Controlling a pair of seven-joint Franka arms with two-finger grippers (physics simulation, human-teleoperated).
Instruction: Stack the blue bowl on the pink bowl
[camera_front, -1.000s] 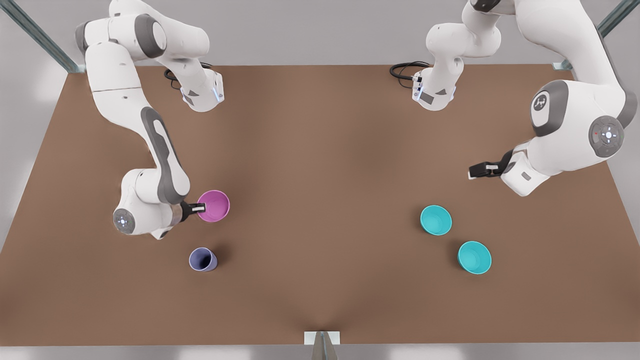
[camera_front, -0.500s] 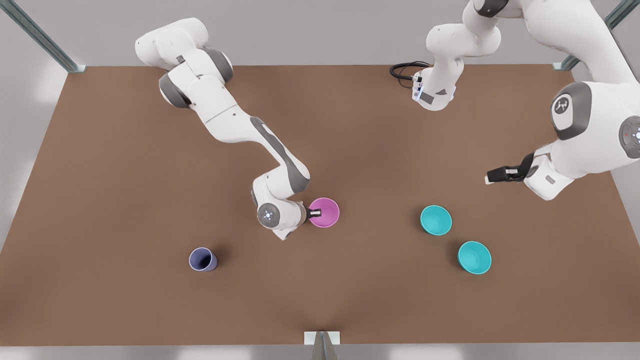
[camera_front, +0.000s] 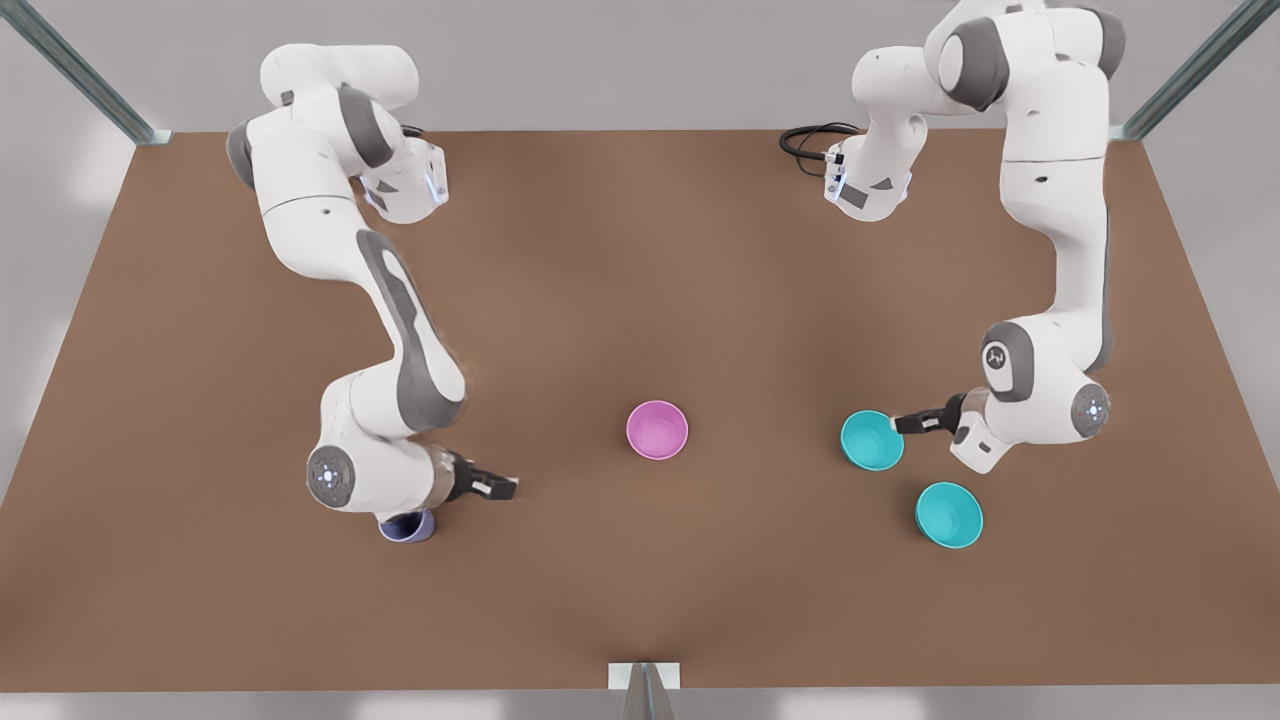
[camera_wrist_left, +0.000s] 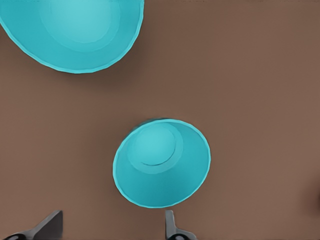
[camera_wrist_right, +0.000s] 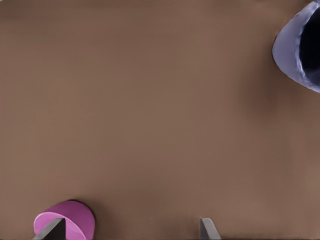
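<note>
Beside the pink bowl (camera_front: 657, 429), now alone mid-tabletop (camera_front: 640, 600), the right pincer (camera_front: 492, 487) has let go and backed off toward the lavender cup (camera_front: 408, 527); the left pincer (camera_front: 912, 423) has come up close to the blue bowl (camera_front: 871, 440), so pickup looks next. Left wrist view: fingers (camera_wrist_left: 172, 231) wide, empty, nearer teal bowl (camera_wrist_left: 161, 162) just ahead. Right wrist view: fingers (camera_wrist_right: 209, 229) spread, pink bowl (camera_wrist_right: 67, 222) near one tip.

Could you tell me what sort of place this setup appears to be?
Probably a simulated two-arm test bench: a bare brown table with metal frame posts, holding only the pink bowl, two turquoise bowls and a lavender cup.
</note>
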